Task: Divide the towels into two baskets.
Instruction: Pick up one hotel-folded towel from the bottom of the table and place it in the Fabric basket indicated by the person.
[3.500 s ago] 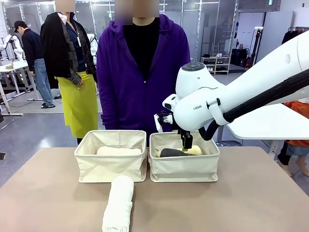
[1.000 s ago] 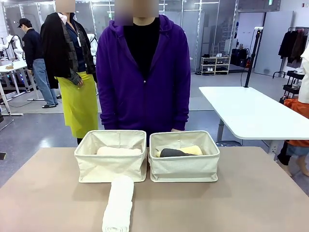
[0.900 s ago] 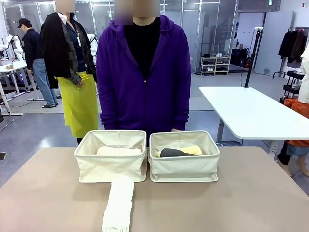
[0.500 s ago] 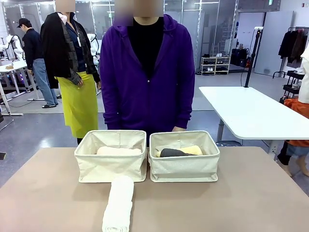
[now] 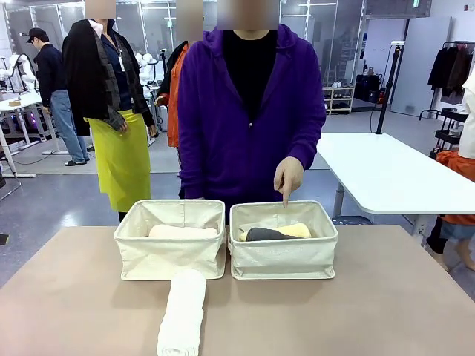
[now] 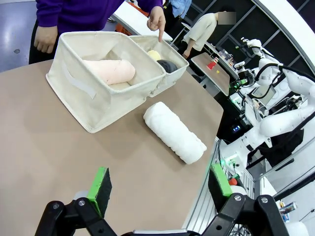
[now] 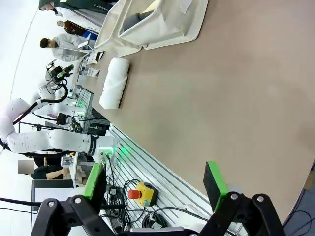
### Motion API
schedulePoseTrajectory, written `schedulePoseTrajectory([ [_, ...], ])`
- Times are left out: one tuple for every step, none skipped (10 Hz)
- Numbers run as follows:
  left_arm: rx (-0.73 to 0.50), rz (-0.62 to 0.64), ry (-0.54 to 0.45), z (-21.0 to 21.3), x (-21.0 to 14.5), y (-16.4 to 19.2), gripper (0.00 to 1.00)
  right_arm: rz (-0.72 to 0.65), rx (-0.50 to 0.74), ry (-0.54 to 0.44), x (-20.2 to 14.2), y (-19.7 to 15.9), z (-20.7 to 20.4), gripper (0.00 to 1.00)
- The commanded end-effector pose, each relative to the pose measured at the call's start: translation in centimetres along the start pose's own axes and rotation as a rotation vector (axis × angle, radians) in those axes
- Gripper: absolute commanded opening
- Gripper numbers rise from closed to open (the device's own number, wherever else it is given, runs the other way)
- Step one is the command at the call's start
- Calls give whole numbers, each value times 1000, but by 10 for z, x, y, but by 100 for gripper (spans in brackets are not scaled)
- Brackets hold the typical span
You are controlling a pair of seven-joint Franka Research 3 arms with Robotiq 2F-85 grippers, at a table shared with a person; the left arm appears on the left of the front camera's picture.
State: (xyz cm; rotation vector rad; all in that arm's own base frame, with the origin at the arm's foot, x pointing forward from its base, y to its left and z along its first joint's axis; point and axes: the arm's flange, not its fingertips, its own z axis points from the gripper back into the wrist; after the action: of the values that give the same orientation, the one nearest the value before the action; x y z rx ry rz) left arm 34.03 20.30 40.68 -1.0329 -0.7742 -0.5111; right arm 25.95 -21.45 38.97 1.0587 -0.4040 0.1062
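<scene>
Two cream canvas baskets stand side by side at the table's far side. The left basket (image 5: 170,256) (image 6: 93,93) holds the peach-cream towel (image 5: 182,232) (image 6: 110,72). In the right basket (image 5: 283,256) (image 6: 167,73) lie the dark grey towel (image 5: 265,234) (image 6: 168,66) and the pale yellow towel (image 5: 297,230) (image 6: 153,55). The white towel (image 5: 182,312) (image 6: 174,132) (image 7: 114,82) lies on the table in front of the left basket. The person's hand (image 5: 287,178) (image 6: 157,20) points a finger down at the right basket's far rim. My left gripper (image 6: 160,185) is open over the table's near part. My right gripper (image 7: 155,183) is open over the table edge.
The person in a purple hoodie (image 5: 251,119) stands right behind the baskets. Other people stand farther back at the left. A white table (image 5: 386,178) stands at the back right. A yellow emergency-stop box (image 7: 141,192) sits below the table's near edge.
The right arm has withdrawn from over the right basket and left the front view. The person has shifted right and brought a hand down, pointing at the right basket.
</scene>
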Motion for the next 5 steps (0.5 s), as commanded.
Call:
schedulePoseTrajectory([
  [1, -3, -7, 2, 0, -2, 100, -2, 12, -15, -1, 5, 1, 100],
  [1, -3, -7, 2, 0, -2, 100, -2, 12, -15, -1, 5, 1, 100],
  [1, -3, -7, 2, 0, -2, 100, -2, 12, -15, -1, 5, 1, 100],
  [1, -3, -7, 2, 0, -2, 100, -2, 12, -15, -1, 5, 1, 100],
  [1, -3, -7, 2, 0, -2, 100, -2, 12, -15, -1, 5, 1, 100],
])
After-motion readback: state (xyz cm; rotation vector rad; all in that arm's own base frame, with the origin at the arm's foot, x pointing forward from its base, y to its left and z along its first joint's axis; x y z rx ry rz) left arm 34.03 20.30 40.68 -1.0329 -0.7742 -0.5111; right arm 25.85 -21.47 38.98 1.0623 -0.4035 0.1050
